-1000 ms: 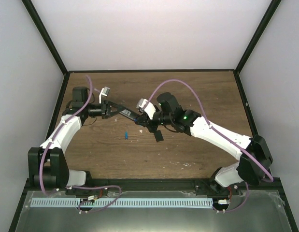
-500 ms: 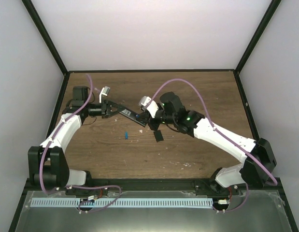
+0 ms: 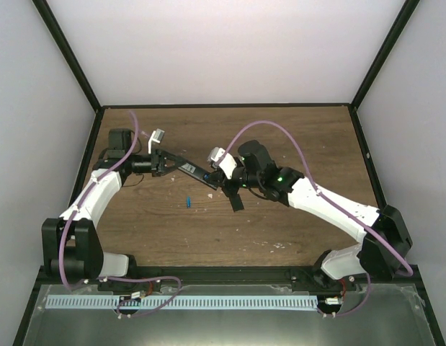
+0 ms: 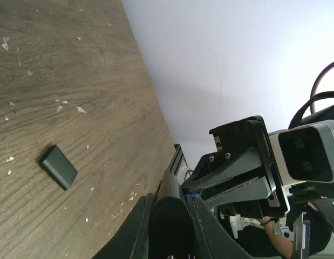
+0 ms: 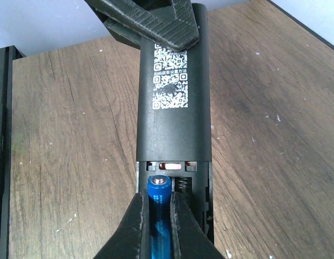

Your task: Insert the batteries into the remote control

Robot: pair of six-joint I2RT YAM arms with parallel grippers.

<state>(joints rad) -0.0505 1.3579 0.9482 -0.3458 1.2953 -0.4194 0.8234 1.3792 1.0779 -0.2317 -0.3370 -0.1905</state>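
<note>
Brown wood-grain bench (image 3: 302, 137), scuffed, with white flecks (image 3: 280, 245) toward the near side. Small squarish black cover piece (image 3: 237, 202) lies flat on the bench mid-area; in the left wrist view (image 4: 58, 167) it sits alone on bare wood. White walls (image 3: 223, 50) on three sides, black frame bars (image 3: 64, 54) at the corners. Grey metal tray with a slotted strip (image 3: 208, 303) along the near edge.

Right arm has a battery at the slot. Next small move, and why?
Probably nudge the right gripper forward and down to seat the battery into the remote: its tip sits just short of the bay's end contact, pinched in the jaws, and the left gripper clamps the far end.
</note>
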